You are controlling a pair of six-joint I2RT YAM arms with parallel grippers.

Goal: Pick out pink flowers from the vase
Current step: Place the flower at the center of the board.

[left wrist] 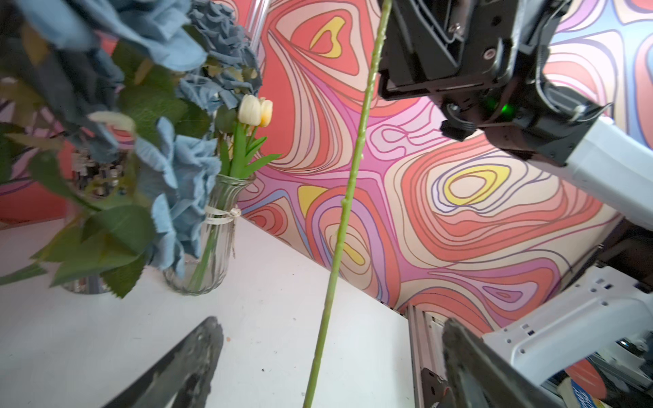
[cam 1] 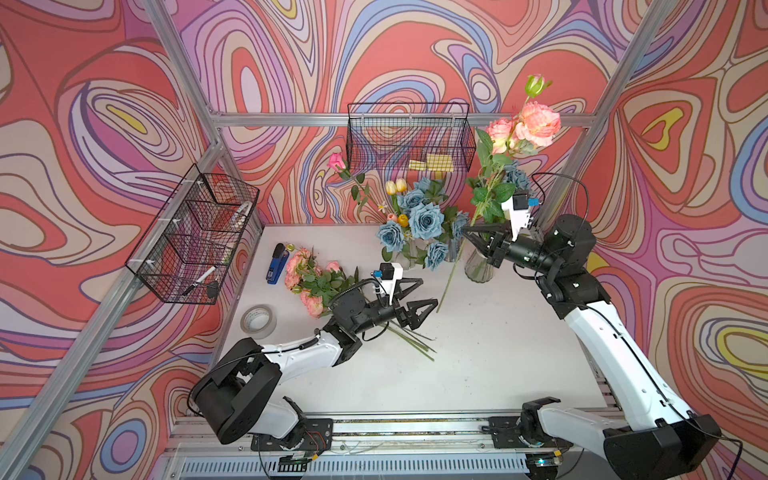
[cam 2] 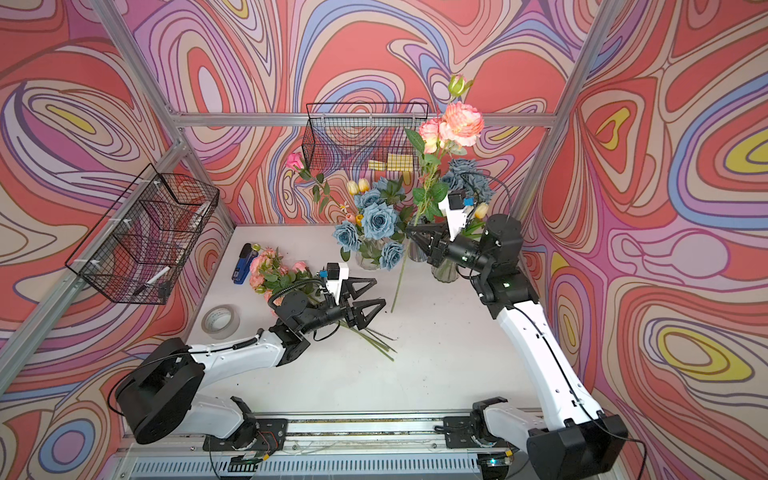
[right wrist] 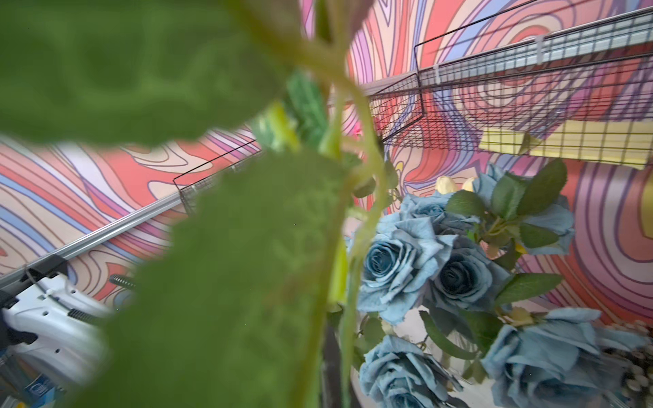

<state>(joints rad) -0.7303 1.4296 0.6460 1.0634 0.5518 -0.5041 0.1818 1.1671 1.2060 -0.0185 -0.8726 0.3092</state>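
The right gripper (cam 1: 469,233) is clamped shut on the leafy middle of a pink flower spray (cam 1: 536,120); the blooms stand high at 1 o'clock of that gripper, and the bare stem (cam 1: 451,274) hangs down toward 7 o'clock, its foot over the table (cam 1: 478,365) and outside the glass vase (cam 1: 478,268); so the long axis runs 1 to 7 in both top views; the left gripper (cam 1: 428,293) is spread wide and holds nothing, with the stem's foot just beside its tips at 3 o'clock; in the left wrist view the stem passes between the two fingers (left wrist: 183,367); I judge the left arm the nearer one to take the lower stem; a heap of pink flowers (cam 1: 305,276) lies on the table at its 9 o'clock; one pink rose (cam 1: 336,161) leans out of the blue roses (cam 1: 422,220) toward 10 o'clock
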